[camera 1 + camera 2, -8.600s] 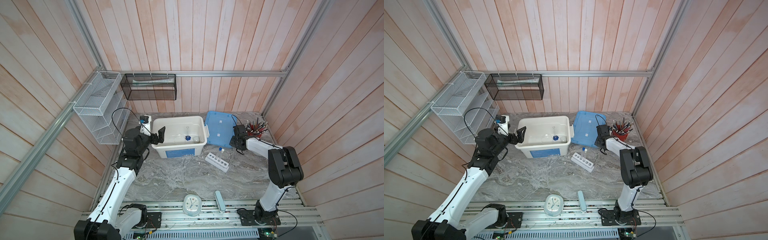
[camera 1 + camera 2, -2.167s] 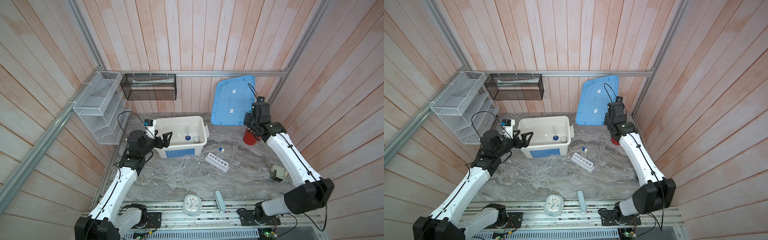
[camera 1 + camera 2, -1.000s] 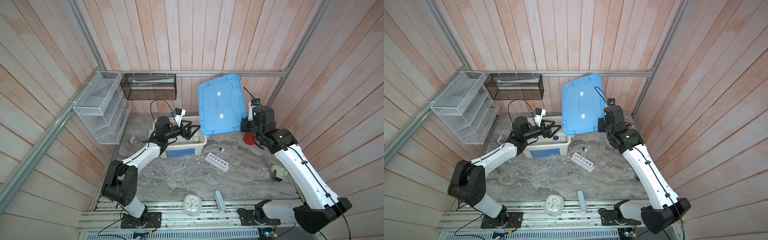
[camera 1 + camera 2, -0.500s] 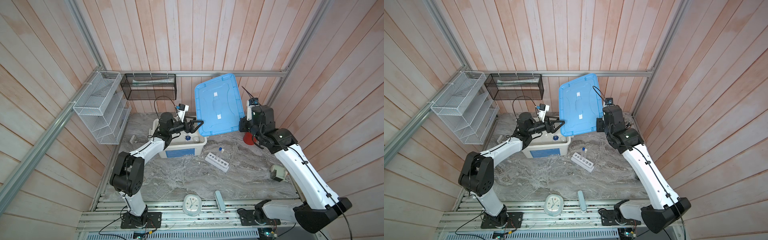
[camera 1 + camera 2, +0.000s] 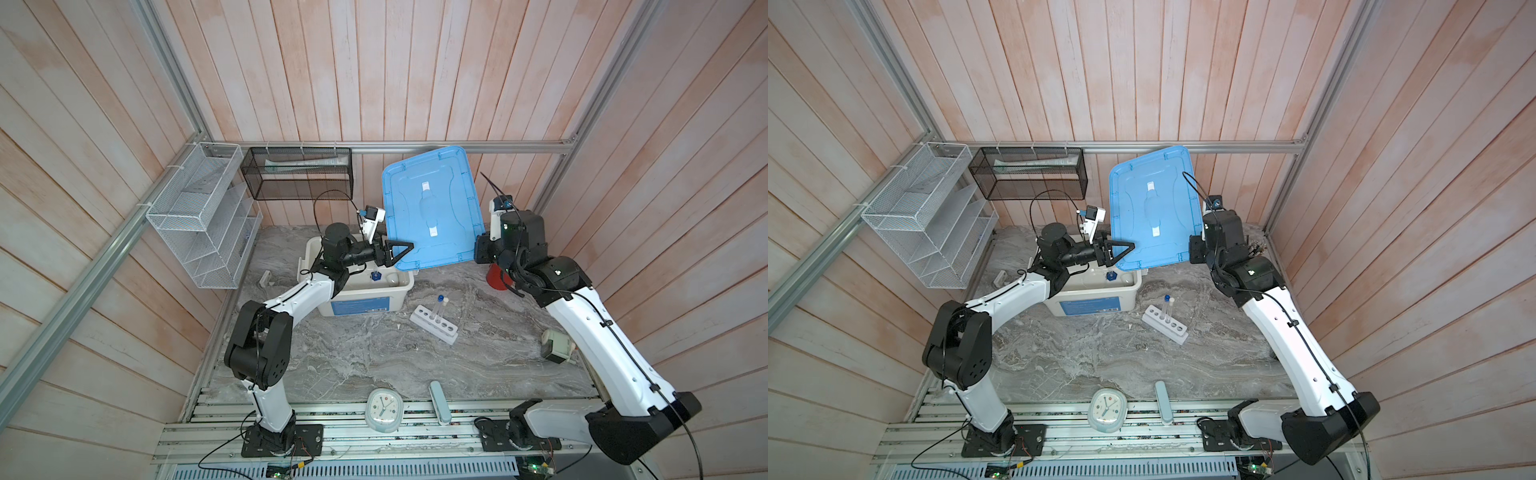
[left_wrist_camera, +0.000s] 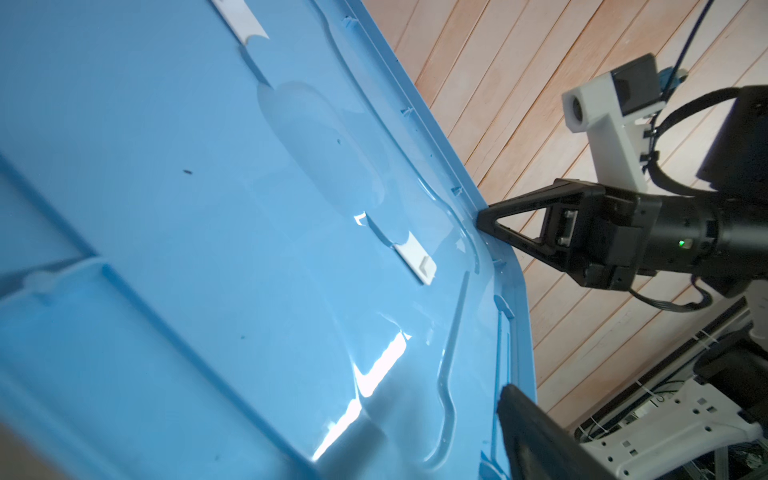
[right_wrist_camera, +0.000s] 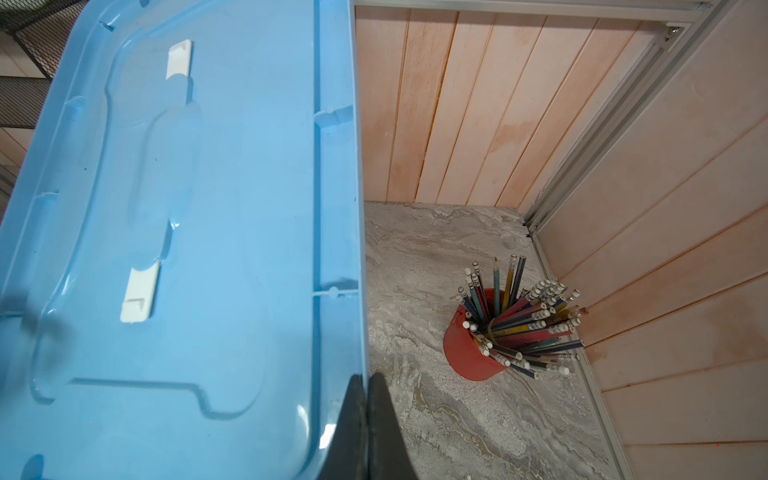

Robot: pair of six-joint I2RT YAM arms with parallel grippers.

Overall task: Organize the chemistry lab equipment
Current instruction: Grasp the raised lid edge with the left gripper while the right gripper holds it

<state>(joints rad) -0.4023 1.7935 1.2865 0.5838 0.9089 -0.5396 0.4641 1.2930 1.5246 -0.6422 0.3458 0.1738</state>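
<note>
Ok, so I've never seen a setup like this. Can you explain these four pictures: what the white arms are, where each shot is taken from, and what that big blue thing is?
These are two robot arms at a marble table, each ending in a two-fingered pincer. Two pictures come from a camera pair high above, so they look nearly alike; the other two come from small cameras on the wrists. The big blue thing is a blue lid, held in the air over the white tub. The right pincer is shut on one edge of it. The left pincer sits at the opposite corner, jaws wide, apparently not clamped. On the table stand a white rack with two thin tubes in it and a red cup of pencils; a round clock lies at the front.
</note>
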